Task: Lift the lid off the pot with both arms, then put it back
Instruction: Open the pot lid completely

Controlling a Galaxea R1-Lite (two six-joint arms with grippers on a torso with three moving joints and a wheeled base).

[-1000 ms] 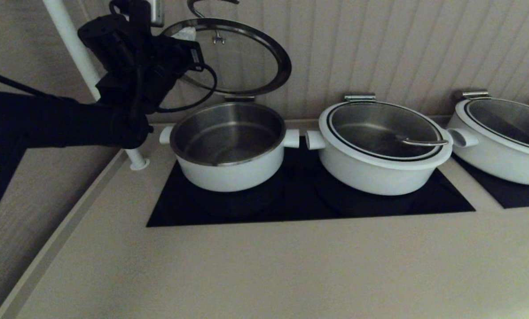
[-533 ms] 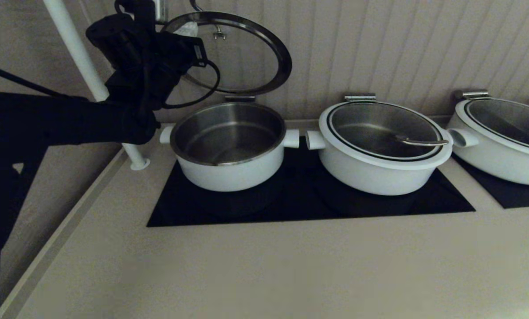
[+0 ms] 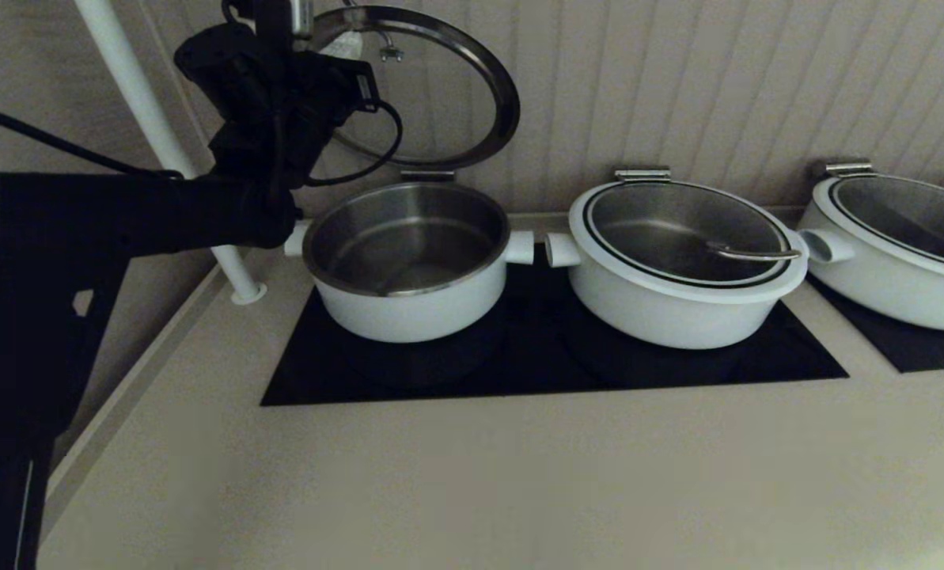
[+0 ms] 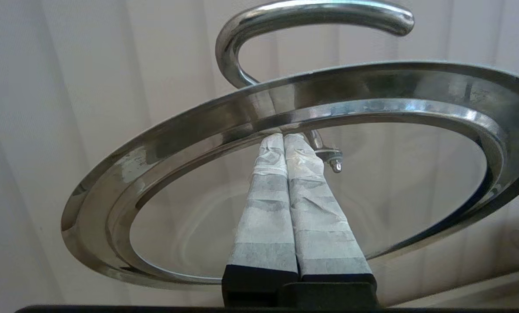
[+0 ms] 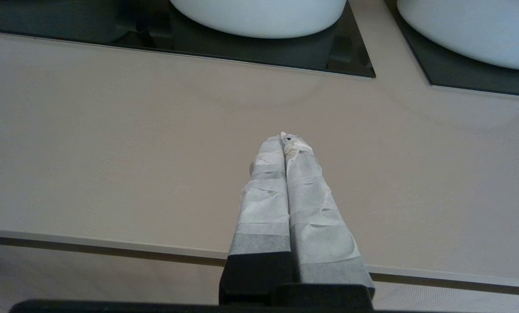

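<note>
The pot (image 3: 408, 313) stands open on the left of the black cooktop, its steel bowl empty. The lid (image 3: 505, 103) is tilted up steeply on the hinge bracket (image 3: 427, 175) behind the pot, underside towards me, close to the wall. My left gripper (image 3: 337, 49) is shut, high at the lid's upper left. In the left wrist view its taped tips (image 4: 284, 138) press against the steel underside rim of the lid (image 4: 189, 126), beside the wire handle (image 4: 311, 11) bolt. My right gripper (image 5: 284, 138) is shut and empty over the counter's front; it is out of the head view.
A wider white pot with its lid on (image 3: 677, 269) stands right beside the open pot, and another (image 3: 899, 245) is at far right. A white pole (image 3: 155, 134) rises left of the pot, behind my left arm. Bare beige counter (image 3: 472, 475) lies in front.
My left arm has risen and shifted right, and the lid has tilted further up towards the wall. The pots have not moved.
</note>
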